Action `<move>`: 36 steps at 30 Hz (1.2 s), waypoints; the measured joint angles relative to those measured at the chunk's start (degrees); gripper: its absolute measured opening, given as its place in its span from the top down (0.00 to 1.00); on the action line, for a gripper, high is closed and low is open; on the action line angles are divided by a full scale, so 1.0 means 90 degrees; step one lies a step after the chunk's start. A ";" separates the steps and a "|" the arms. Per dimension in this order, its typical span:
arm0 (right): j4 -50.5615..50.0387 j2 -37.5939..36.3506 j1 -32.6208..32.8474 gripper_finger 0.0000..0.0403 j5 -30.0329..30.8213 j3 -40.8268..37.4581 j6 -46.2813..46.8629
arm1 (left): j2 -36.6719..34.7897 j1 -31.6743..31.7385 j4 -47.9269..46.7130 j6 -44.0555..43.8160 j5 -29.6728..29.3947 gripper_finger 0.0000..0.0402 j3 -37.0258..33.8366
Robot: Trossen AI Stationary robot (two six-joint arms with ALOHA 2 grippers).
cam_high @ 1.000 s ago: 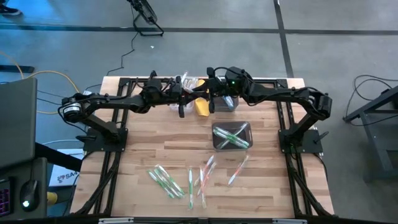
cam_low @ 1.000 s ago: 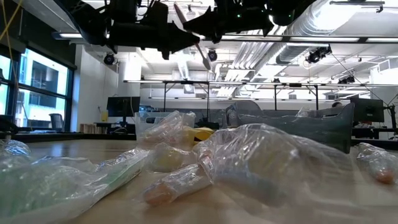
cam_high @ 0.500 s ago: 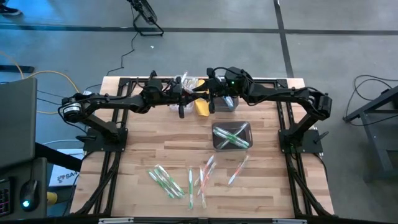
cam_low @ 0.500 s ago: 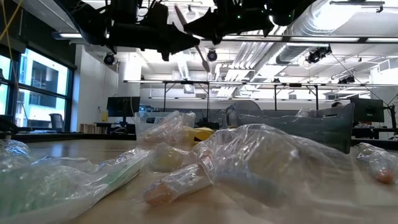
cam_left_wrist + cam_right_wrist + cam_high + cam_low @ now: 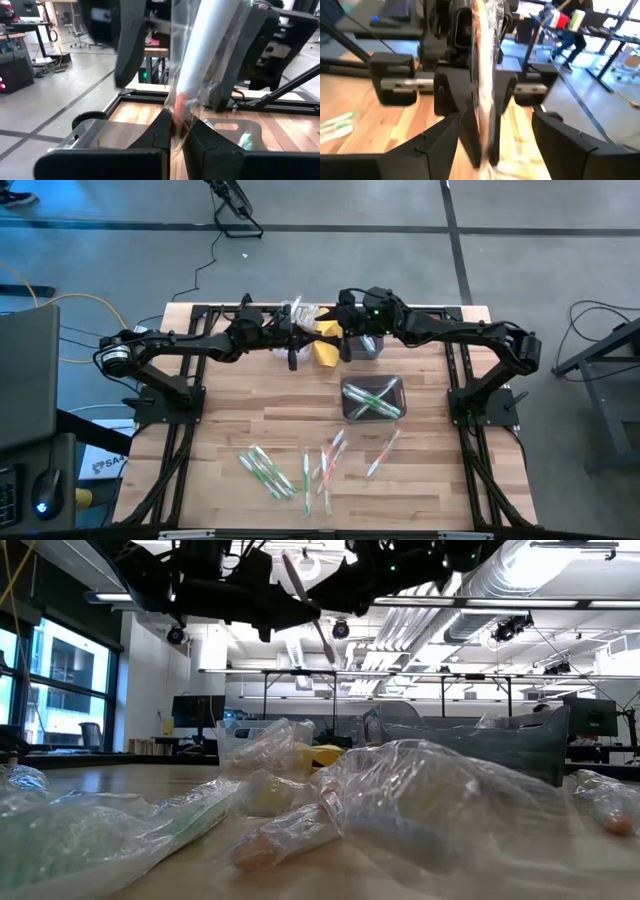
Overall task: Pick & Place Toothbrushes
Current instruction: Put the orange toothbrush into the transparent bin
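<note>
The left gripper [image 5: 176, 137] pinched a thin toothbrush in a clear plastic wrapper [image 5: 200, 65] high above the far side of the wooden table [image 5: 240, 420]. The right gripper [image 5: 492, 137] faced it with fingers spread wide, touching nothing. The brush's head was blurry. More wrapped toothbrushes [image 5: 290, 470] lay near the front, some in a grey bin [image 5: 372, 398].

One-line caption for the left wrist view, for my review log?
Left hand shut on a plastic-wrapped toothbrush, held upright above the wooden table.
</note>
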 joint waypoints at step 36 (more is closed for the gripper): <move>-0.4295 -0.0885 -0.0212 0.57 0.1715 0.0000 -0.0196 | -0.1275 0.0215 -0.3185 -0.0398 -0.2200 0.96 0.0005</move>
